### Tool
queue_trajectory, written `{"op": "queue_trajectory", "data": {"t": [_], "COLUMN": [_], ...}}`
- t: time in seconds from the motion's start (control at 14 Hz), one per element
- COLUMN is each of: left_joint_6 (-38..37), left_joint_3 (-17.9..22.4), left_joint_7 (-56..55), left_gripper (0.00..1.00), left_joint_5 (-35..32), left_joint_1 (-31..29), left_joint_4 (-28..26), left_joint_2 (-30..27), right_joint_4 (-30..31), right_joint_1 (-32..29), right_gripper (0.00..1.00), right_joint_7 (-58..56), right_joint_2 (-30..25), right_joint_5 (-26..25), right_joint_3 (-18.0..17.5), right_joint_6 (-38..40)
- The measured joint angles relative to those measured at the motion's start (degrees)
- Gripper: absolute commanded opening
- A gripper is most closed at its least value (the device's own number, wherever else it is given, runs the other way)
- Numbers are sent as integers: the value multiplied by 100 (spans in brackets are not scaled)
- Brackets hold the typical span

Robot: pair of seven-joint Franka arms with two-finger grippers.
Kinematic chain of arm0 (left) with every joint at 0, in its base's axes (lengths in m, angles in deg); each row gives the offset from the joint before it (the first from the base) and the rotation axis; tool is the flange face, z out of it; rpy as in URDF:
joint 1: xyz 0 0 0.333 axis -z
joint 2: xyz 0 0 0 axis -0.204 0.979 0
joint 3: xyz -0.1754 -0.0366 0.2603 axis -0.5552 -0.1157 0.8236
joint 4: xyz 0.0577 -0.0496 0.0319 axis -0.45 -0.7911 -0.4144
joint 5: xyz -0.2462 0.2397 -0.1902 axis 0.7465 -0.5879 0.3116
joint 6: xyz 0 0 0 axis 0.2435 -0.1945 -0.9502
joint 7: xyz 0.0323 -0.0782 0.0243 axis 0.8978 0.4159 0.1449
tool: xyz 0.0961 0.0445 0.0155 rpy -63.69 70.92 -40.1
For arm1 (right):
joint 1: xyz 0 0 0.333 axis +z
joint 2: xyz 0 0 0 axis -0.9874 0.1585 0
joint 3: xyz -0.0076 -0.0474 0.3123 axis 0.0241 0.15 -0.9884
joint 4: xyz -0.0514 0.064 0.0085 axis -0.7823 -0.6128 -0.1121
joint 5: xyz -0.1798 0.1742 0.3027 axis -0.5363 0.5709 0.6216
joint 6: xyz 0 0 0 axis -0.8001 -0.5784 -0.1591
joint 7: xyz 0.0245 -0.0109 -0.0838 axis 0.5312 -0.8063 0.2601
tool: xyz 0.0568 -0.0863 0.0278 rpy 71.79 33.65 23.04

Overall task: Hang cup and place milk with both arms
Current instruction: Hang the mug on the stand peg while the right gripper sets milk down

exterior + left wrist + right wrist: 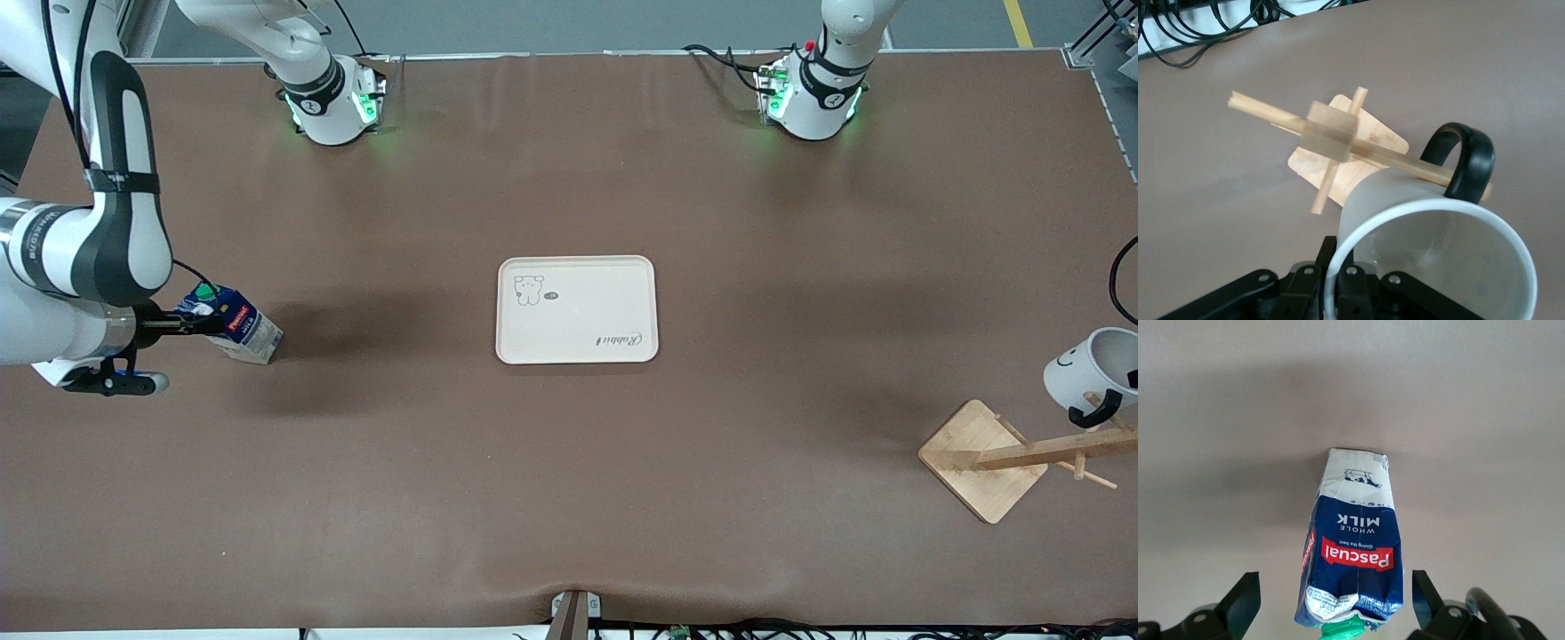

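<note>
The right gripper [1331, 603] sits at the right arm's end of the worktop [569, 498], its fingers [1241, 597] spread wide on either side of the milk [233, 324], not touching it. The left gripper [1335, 280] has its fingers closed on the rim of the cup [1092, 369], held tilted in the air with its black handle [1466, 157] against a peg of the wooden rack [996, 458]. A cream tray [576, 347] lies mid-worktop
</note>
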Motion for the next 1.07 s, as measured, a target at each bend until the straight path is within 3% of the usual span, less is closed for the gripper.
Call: {"op": "queue_trajectory", "data": {"t": [0.14, 0.21, 0.29, 0.36, 0.43, 0.71, 0.93, 1.07], "left_joint_6": [105, 134, 157, 177, 184, 135, -477, -1017], "left_joint_3": [23, 27, 28, 28, 27, -44, -128, -389], "left_joint_7": [50, 56, 56, 53, 0, -646, -1496, -2217], "left_gripper": [0, 16, 40, 76, 100, 100, 100, 100], "left_joint_5": [0, 0, 0, 0, 15, 101, 101, 101], "left_joint_1": [-20, -26, -27, -25, -21, 17, 174, 261], "left_joint_4": [11, 17, 29, 43, 49, 118, 173, 179], "left_joint_2": [92, 141, 186, 218, 232, 208, -16, -289], "right_joint_4": [-160, -328, -568, -855, -1162, -1995, -2142, -2147], "right_joint_1": [0, 1, 2, 5, 11, -15, -130, -257], "right_gripper": [100, 100, 100, 100, 100, 100, 100, 100], "right_joint_7": [0, 0, -1, -3, -3, -2, 9, 14], "right_joint_2": [1, 0, -3, -6, -9, -40, -382, -752], "right_joint_5": [5, 7, 9, 9, 9, 10, 11, 10], "right_joint_3": [-7, -12, -20, -33, -49, -203, -421, -615], "right_joint_6": [60, 184, 364, 571, 798, 1482, 1658, 1912]}}
